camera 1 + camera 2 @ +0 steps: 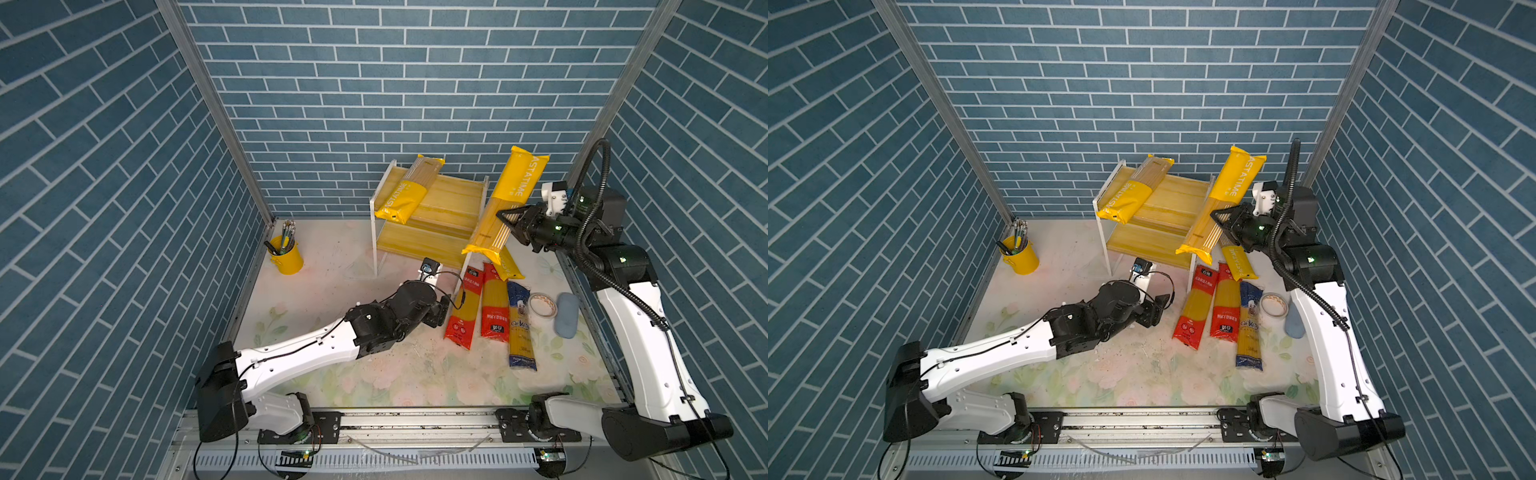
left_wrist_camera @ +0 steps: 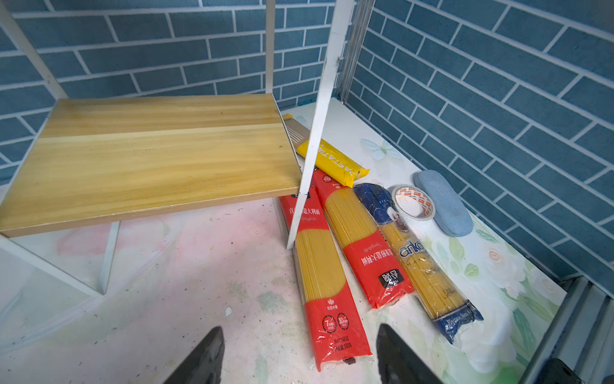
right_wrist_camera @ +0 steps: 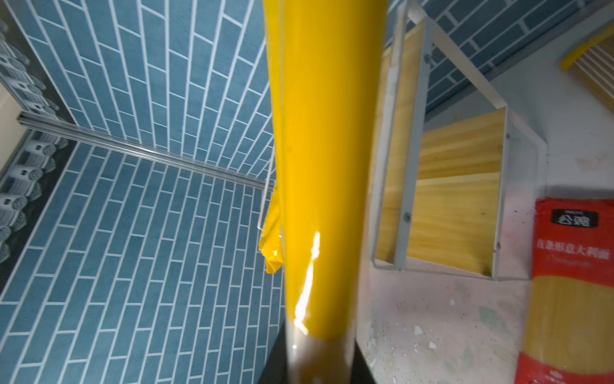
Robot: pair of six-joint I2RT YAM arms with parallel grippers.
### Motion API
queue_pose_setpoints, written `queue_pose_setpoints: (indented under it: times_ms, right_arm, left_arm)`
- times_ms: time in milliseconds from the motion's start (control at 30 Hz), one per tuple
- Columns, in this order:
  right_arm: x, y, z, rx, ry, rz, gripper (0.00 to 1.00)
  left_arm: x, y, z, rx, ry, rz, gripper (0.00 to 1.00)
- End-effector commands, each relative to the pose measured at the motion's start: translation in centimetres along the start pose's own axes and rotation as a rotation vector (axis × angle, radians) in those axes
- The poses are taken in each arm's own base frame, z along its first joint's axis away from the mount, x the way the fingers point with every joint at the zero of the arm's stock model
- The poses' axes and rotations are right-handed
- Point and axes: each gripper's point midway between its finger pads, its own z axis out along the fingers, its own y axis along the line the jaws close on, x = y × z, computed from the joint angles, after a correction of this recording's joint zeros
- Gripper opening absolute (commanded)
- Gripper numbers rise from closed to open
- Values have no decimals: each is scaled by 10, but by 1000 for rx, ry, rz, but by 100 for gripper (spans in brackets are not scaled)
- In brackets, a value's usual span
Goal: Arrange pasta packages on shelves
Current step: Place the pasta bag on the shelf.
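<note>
**Pasta bag (image 1: 513,183) pinched aloft beside the shelves (image 1: 453,199)**

The right claw (image 1: 505,220) is clamped around the middle of this yellow PASTATIME pack, which tilts in the air just beside the rack's right frame. The left claw (image 2: 299,359) is spread and empty (well above the table (image 1: 316,286)), close to a red-ended bag (image 1: 463,309). A second PASTATIME bag (image 1: 405,193) lies slanted on the top board. On the table, right of the rack, lie a third PASTATIME bag (image 1: 509,266), another red-ended bag (image 1: 494,305) and a blue-ended bag (image 1: 519,328).
</note>
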Motion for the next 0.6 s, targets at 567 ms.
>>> queue_pose_setpoints:
  times_ms: [567]
  right_arm:
    - [-33, 110, 70, -258, -11, -58, 0]
  left_arm:
    - [0, 57, -27, -161, 35, -22, 74]
